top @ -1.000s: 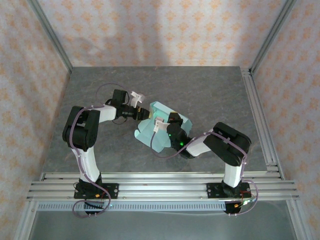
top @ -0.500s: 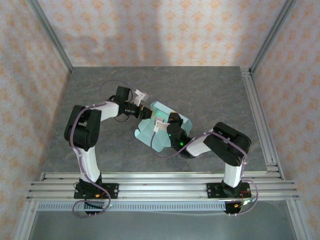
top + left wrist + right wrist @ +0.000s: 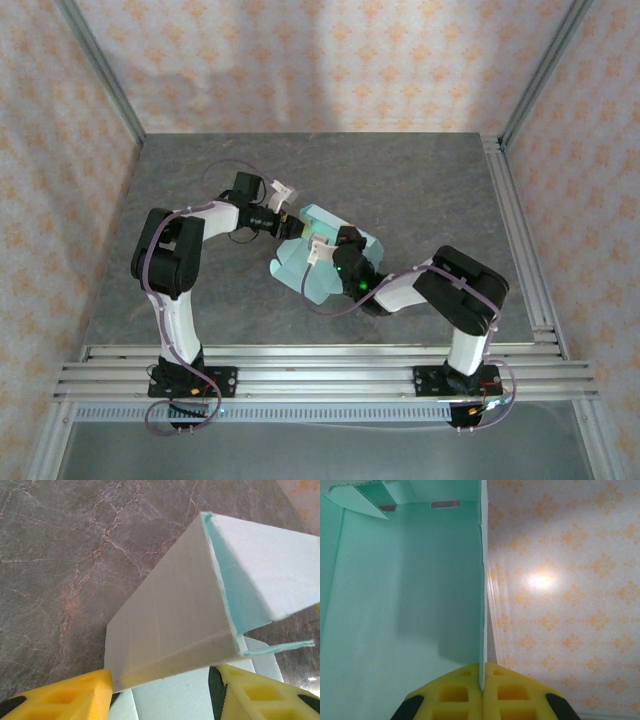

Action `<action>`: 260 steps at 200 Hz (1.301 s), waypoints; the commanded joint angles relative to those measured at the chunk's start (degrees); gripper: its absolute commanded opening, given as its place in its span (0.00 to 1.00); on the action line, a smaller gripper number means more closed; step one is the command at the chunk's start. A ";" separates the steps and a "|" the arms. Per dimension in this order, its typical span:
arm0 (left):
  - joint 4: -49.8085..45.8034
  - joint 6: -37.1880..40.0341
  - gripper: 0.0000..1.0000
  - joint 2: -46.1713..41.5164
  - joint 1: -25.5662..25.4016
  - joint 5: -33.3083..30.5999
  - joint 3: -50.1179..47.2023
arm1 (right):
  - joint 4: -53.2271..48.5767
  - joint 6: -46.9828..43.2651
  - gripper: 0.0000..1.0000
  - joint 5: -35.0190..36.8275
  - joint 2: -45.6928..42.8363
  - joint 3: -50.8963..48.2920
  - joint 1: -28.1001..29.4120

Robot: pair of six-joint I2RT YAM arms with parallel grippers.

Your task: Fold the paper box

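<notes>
Mint-green card, the paper box [image 3: 322, 262], sits half-formed near the middle of the grey marbled table [image 3: 430, 190], between my two wrists. My right gripper [image 3: 482, 682] is clamped on the edge of one upright wall, its yellow pads [image 3: 455, 692] pressed together with the thin card between them. The green inside lies to their left and orange-patterned wallpaper [image 3: 560, 580] beyond. My left gripper [image 3: 160, 695] stands spread, one yellow finger on each side of a raised pale-backed flap [image 3: 175, 625] — the left finger seems to touch its corner, though I cannot be sure. Wallpapered panels on aluminium posts [image 3: 100, 70] close in the table on three sides.
</notes>
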 commanded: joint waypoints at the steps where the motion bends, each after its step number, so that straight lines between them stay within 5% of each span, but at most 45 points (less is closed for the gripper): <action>1: -1.01 1.50 0.55 0.10 -0.71 0.76 1.09 | -0.11 -0.25 0.00 -0.54 1.52 0.15 0.00; 131: -3.33 4.90 0.52 -1.96 -1.52 5.42 -0.08 | -3.24 -1.49 0.00 1.17 1.97 2.08 -0.60; 260: -2.89 -0.71 0.52 0.21 -2.28 -8.69 1.70 | -4.97 -1.52 0.00 0.86 1.81 4.17 0.37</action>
